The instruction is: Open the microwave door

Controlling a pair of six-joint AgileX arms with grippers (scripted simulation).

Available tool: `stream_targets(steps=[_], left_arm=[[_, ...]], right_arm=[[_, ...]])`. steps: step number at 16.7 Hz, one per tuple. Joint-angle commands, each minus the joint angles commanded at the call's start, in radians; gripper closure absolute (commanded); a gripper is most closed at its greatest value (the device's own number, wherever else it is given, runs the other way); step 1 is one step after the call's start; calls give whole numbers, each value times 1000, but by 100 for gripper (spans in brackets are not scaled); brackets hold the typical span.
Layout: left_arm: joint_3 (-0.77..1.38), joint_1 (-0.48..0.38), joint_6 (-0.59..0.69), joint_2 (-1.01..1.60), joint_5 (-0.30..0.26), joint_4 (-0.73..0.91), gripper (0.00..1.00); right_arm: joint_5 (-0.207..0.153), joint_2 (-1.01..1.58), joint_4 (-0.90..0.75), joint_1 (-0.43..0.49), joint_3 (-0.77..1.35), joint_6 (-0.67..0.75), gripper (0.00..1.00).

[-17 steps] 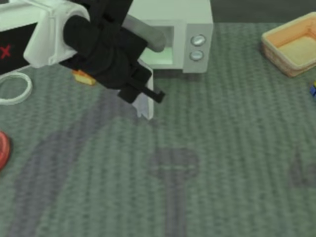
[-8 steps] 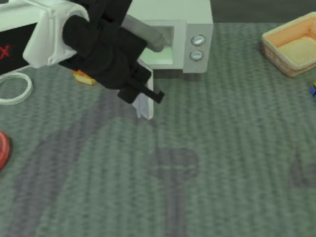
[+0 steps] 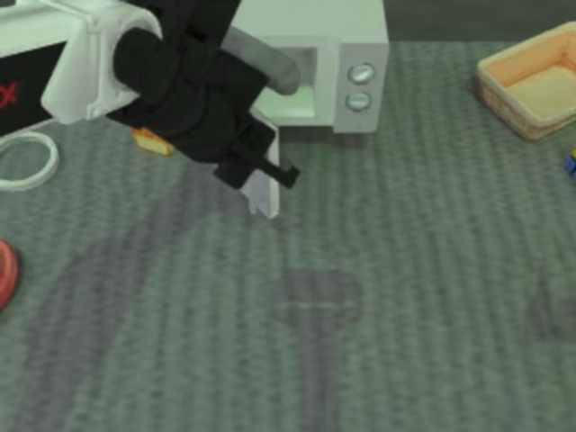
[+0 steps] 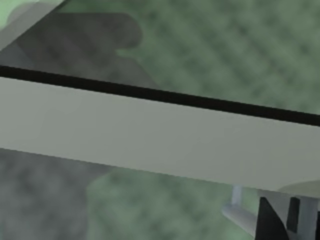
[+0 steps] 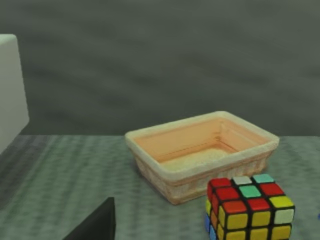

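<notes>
Scarcely moved: door (image 3: pixel 266 193) swung wide from the microwave (image 3: pixel 346 67) at the table's far edge, left gripper (image 3: pixel 270 171) at its free edge, finger state indiscernible; opening nearly complete.

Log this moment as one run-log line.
task: open microwave door | left gripper: at door edge | door: swung out from microwave, cavity showing | right arm: out of top view
</notes>
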State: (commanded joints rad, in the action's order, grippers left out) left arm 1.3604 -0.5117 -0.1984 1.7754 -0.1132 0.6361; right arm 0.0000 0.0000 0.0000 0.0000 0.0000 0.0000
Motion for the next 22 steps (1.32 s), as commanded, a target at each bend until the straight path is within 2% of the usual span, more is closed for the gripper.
stream_targets(steps=[4,11,22], left_arm=[[-7,2,-11,-3,-13,3,100],[-50,60,-155,-45,-86,19,100],[-50,60,-156,-45,-86,19,100]], right_arm=[[0,0,0,0,0,0,0],[0,0,0,0,0,0,0],[0,0,0,0,0,0,0]])
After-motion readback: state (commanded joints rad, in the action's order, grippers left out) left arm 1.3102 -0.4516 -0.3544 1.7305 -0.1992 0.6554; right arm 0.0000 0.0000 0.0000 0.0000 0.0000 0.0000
